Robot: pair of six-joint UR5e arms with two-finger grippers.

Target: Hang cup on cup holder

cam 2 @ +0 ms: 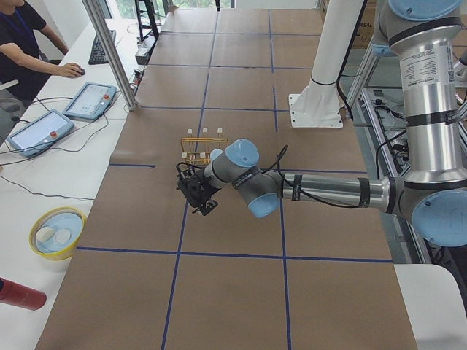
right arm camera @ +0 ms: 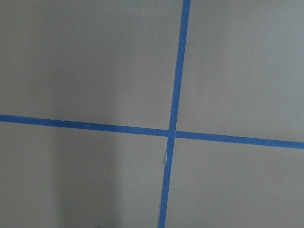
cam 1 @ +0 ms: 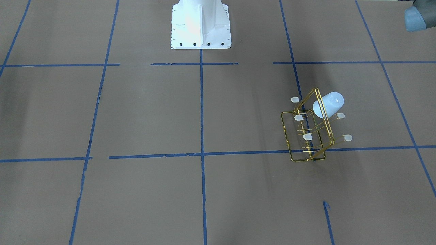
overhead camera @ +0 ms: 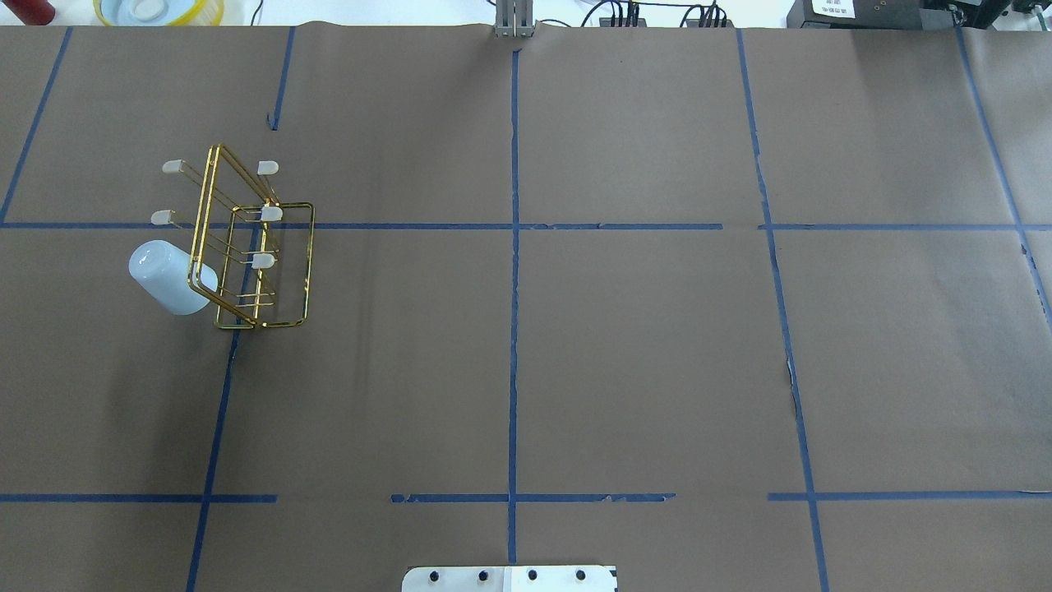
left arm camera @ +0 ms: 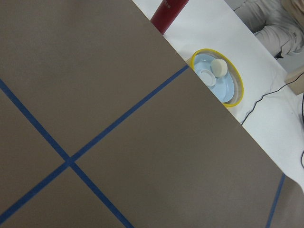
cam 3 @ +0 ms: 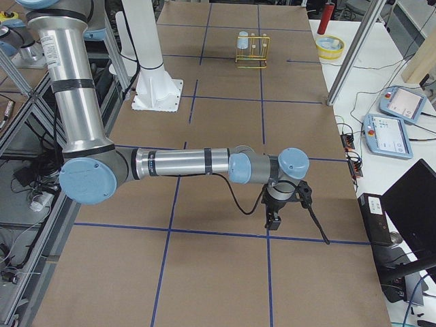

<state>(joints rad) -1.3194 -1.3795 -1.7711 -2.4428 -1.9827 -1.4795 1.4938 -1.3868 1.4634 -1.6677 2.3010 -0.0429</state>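
Observation:
The pale blue-white cup (cam 1: 328,104) sits mouth-first over a prong of the gold wire cup holder (cam 1: 308,143), tilted with its closed base pointing outward. Both also show in the overhead view: the cup (overhead camera: 168,278) at the left side of the cup holder (overhead camera: 283,263). Several other capped prongs are bare. My left gripper (cam 2: 198,198) shows only in the exterior left view, near the cup holder and apart from it. My right gripper (cam 3: 272,219) shows only in the exterior right view, far from the cup holder (cam 3: 253,53). The right gripper is open; I cannot tell whether the left is open or shut.
A yellow-rimmed bowl (left arm camera: 218,78) and a red bottle (left arm camera: 168,9) stand off the brown mat beyond the table's left end. A white post stands at the table's robot side. An operator (cam 2: 22,44) and tablets (cam 2: 91,98) are at the far side.

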